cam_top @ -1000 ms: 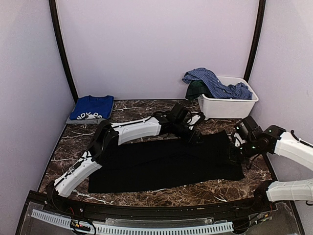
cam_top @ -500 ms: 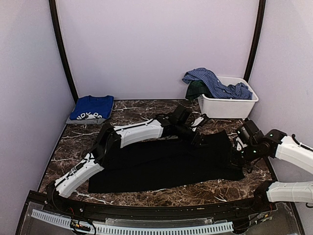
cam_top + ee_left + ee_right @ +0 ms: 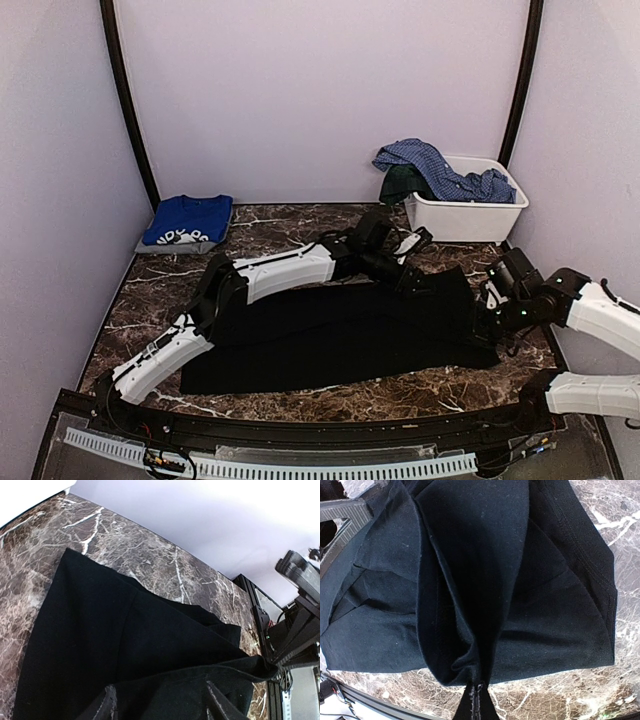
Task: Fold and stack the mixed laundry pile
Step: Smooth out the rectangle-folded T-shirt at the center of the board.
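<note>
Across the middle of the dark marble worktop (image 3: 150, 300) lies the large plain black garment (image 3: 330, 340). My right hand (image 3: 477, 692) pinches its right-edge fold tight. My left hand (image 3: 408, 268) has its fingers (image 3: 107, 707) apart over its far edge.

White plastic bin (image 3: 465, 222) at far right of brown marble table (image 3: 290, 224); lavender walls (image 3: 320, 90); 2 black corner posts (image 3: 128, 110).
</note>
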Motion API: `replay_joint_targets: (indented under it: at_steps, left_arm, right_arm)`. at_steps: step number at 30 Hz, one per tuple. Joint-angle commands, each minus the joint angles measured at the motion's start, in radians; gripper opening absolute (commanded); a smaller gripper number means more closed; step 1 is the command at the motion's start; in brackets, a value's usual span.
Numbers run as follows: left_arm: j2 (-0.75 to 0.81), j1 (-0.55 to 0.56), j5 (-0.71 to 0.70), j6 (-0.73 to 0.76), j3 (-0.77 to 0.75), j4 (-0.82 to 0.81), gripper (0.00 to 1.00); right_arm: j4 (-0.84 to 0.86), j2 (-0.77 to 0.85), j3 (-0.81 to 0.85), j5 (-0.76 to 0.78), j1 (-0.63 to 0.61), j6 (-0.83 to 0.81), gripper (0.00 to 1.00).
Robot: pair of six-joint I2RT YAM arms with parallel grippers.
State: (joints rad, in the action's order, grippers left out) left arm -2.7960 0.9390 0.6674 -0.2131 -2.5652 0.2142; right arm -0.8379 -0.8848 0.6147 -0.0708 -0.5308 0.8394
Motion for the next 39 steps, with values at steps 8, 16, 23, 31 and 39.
replay_joint_targets:
  at_steps: [8, 16, 23, 31, 39]
  left_arm:
    - [-0.047, 0.001, -0.014, -0.004, -0.066, -0.037, 0.69]
    - [-0.049, 0.012, 0.069, 0.033, -0.067, -0.018, 0.46]
    - [0.026, 0.011, 0.118, 0.040, 0.027, -0.098, 0.02]
    - [0.234, 0.014, 0.092, 0.075, 0.372, -0.321, 0.00]
    - [0.392, 0.025, 0.079, 0.161, 0.628, -0.467, 0.00]
  right_arm:
    - [0.001, 0.030, -0.030, -0.004, -0.009, 0.015, 0.00]
    - [0.001, 0.033, -0.030, 0.001, -0.009, 0.018, 0.00]
    - [-0.024, 0.060, -0.025, 0.026, -0.010, 0.037, 0.00]
    - [-0.057, 0.126, 0.007, 0.095, -0.009, 0.087, 0.00]
    - [-0.058, 0.128, 0.002, 0.075, -0.009, 0.091, 0.00]
